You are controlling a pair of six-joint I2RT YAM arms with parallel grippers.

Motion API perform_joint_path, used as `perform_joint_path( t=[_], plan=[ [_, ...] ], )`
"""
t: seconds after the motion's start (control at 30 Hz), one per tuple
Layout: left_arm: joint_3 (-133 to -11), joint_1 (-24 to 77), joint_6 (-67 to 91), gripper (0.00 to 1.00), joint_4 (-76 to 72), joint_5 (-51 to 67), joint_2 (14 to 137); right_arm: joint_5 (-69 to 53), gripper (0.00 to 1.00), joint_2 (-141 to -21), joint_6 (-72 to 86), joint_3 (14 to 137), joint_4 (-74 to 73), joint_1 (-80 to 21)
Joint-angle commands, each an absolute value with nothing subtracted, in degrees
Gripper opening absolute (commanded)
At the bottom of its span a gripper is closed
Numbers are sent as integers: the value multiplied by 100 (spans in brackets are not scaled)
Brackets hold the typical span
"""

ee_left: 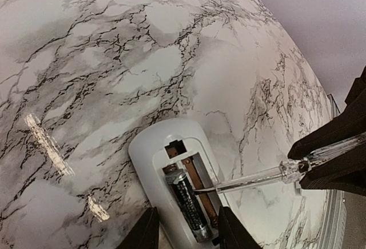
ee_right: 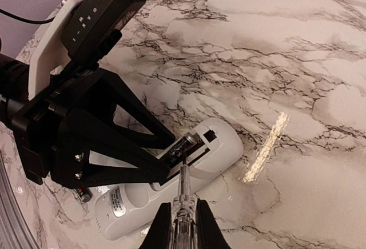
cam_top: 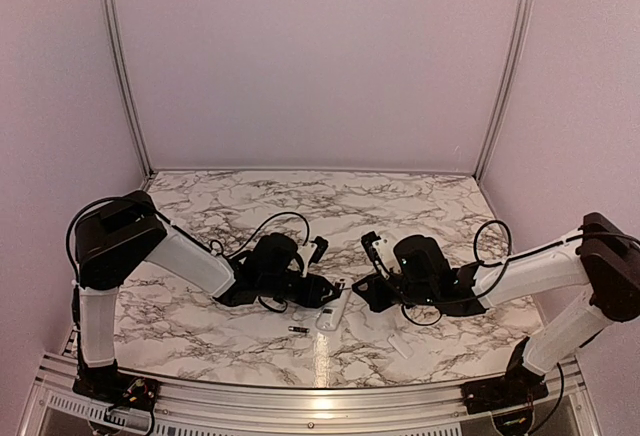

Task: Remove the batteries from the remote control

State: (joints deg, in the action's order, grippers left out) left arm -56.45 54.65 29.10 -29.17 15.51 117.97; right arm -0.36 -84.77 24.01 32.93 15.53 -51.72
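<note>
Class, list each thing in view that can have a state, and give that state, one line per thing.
remote control: battery bay uncovered, one slot empty.
battery in the bay: one end tilted up out of its slot.
loose battery: out, lying on the table.
clear stick: tip inside the bay beside the battery.
left tool: shut on the remote control.
right tool: shut on the clear stick.

White remote control (ee_left: pixel 147 155) lies recess-up, one dark battery (ee_left: pixel 189 203) tilted partly out, the second battery (cam_top: pixel 298 329) loose beside it.
</note>
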Motion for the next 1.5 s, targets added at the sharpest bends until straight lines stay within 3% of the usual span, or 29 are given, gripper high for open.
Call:
perform_joint_path(
  t=[0.0, 0.43, 1.47],
  plan=[
    [-5758, 5484, 2818, 38, -2888, 1632, 11902, -308, 0, -8604, 2407, 3253, 1530, -5142],
    [-5424, 5484, 2884, 54, -3075, 1992, 11532, -463, 0, -8430, 2438, 3252, 1543, -5141],
    [-5460, 5485, 2898, 50, -3004, 2173, 11525, -593, 0, -8365, 2469, 3330, 1513, -5142]
  ],
)
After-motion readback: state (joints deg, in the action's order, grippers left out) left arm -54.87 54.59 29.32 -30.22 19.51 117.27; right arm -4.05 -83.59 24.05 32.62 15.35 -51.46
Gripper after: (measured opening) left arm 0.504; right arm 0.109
